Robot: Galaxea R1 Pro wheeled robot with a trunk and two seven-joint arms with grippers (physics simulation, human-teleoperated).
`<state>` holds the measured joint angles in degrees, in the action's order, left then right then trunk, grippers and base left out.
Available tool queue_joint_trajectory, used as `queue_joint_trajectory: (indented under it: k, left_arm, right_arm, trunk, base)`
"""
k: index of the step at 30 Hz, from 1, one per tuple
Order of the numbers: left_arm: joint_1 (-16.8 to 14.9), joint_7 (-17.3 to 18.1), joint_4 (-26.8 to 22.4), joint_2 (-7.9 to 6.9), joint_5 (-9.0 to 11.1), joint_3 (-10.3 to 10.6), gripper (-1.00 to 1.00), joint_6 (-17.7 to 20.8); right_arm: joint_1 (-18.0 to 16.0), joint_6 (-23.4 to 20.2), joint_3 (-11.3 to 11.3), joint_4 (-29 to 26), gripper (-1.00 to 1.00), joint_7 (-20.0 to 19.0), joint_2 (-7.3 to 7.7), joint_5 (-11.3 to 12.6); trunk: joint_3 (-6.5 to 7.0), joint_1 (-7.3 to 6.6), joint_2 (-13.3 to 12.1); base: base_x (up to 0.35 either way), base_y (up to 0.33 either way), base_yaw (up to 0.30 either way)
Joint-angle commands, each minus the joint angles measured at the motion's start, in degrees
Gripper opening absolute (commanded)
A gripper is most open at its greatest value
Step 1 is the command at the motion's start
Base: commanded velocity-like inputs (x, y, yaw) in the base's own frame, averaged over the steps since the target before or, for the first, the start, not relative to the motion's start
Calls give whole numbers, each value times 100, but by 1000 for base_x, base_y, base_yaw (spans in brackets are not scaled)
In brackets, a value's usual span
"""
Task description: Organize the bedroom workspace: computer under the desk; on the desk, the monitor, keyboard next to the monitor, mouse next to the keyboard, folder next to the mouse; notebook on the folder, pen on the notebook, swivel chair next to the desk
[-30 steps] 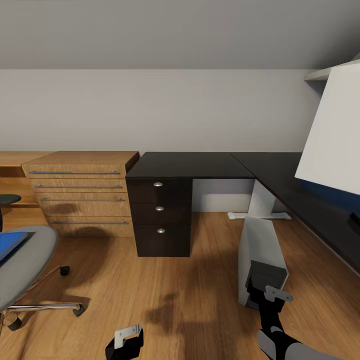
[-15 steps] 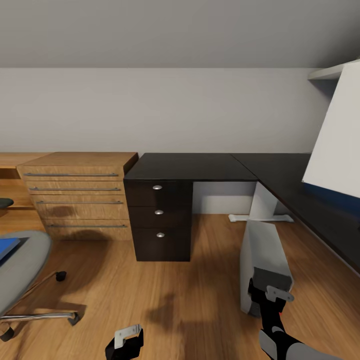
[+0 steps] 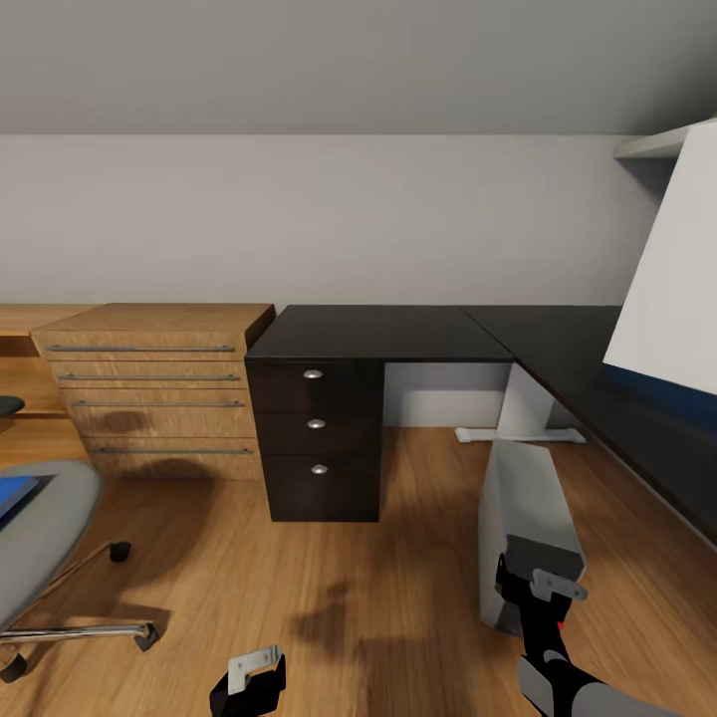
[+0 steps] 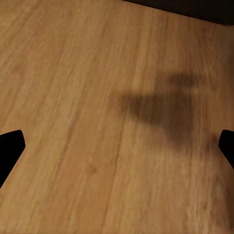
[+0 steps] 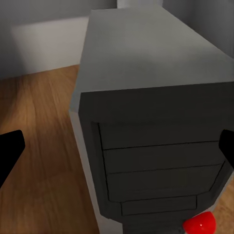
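Observation:
The pale grey computer [image 3: 525, 498] stands on the wood floor beside the black-topped desk [image 3: 398, 332], in front of the desk's white leg. My right gripper [image 3: 544, 588] hovers at the tower's near end, open; the right wrist view shows its dark front panel [image 5: 156, 156] and a red button close between the spread fingers. Low over bare floor, my left gripper [image 3: 249, 672] is open and empty. The monitor's white back [image 3: 672, 279] rises on the desk at right. At the left edge, the swivel chair's grey seat [image 3: 45, 533] carries the blue folder [image 3: 12, 493].
A light wooden drawer chest [image 3: 149, 393] stands against the wall left of the desk's black drawer unit [image 3: 319, 438]. The chair's chrome base and castors [image 3: 119, 627] spread over the floor at left. Open wood floor [image 3: 378, 588] lies between chair and computer.
The whole view shifted a little over the first half second: the chair slid toward the left edge, the monitor toward the right. Since then almost nothing has changed; both grippers hold their places.

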<state>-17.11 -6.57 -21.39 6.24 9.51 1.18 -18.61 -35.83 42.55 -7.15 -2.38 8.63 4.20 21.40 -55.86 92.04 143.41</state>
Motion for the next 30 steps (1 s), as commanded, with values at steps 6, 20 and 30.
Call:
queue_joint_trajectory:
  k: [6,20,30]
  left_arm:
    - [-3,-11,3,0,42,16,100,-20]
    - [-3,-11,3,0,42,15,100,-19]
    - [-3,-11,3,0,42,14,100,-20]
  right_arm:
    - [-3,8,-50,1,100,33,1,21]
    - [-3,8,-50,1,100,33,1,16]
    - [-3,8,-50,1,100,33,1,15]
  trunk:
    - [-5,-1,2]
    - [-5,-1,2]
    - [-5,-1,2]
  base:
    - [153,0,0]
    - [79,0,0]
    - [4,0,0]
